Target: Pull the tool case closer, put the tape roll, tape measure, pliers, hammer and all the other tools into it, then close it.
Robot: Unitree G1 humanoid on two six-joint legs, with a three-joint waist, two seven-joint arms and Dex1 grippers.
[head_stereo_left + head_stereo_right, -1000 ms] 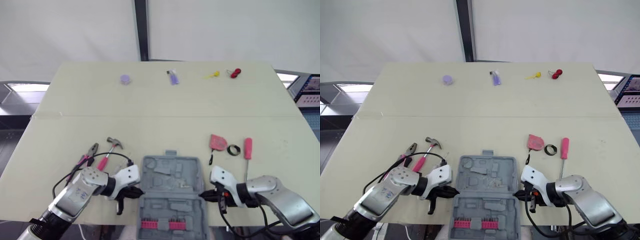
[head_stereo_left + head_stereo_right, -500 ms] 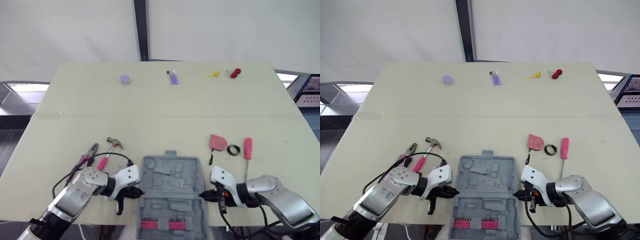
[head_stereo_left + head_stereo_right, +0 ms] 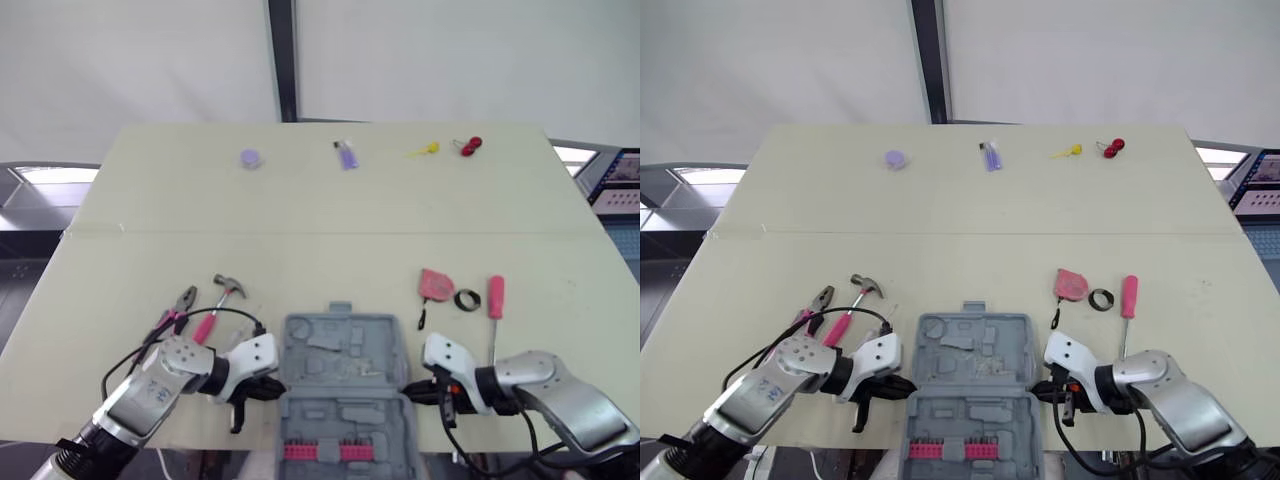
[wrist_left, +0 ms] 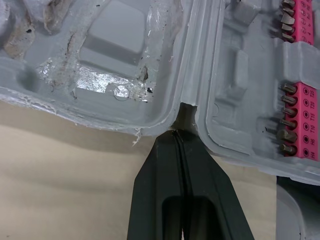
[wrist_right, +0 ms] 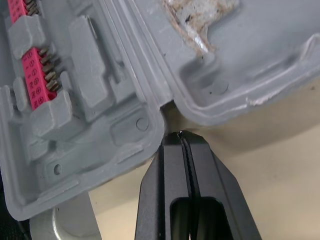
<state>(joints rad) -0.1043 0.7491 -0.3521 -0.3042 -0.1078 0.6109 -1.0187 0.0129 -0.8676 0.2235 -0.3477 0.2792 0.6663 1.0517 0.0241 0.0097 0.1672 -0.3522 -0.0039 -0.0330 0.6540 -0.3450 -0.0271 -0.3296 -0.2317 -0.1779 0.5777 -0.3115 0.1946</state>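
Tool case point(image 3: 345, 345) lies open flat at the near edge of the tabletop point(image 3: 330, 220), centre, with its near half partly over the edge. A pink bit strip point(image 3: 322, 450) sits in the near half; the far half's moulded pockets hold no tools. Left end effector point(image 4: 177, 134) is clenched with the fingers pressed together and nothing between them, its tip touching the hinge notch on the case's left side. Right end effector point(image 5: 181, 135) is also clenched and empty, its tip right at the hinge gap on the case's right side; can't tell if it actually touches. All loose tools are outside the case. The pink-handled hammer point(image 3: 222, 300) and pliers point(image 3: 175, 310) are left of the case, just beyond the left arm. The red tape measure point(image 3: 436, 284), black tape roll point(image 3: 467, 299) and pink screwdriver point(image 3: 494, 305) are to the right, just beyond the right arm; the roll sits between the tape measure and screwdriver. Four small items are in a row along the far edge, too small to identify: purple point(image 3: 250, 158), purple point(image 3: 346, 155), yellow point(image 3: 425, 150) and red point(image 3: 468, 146).
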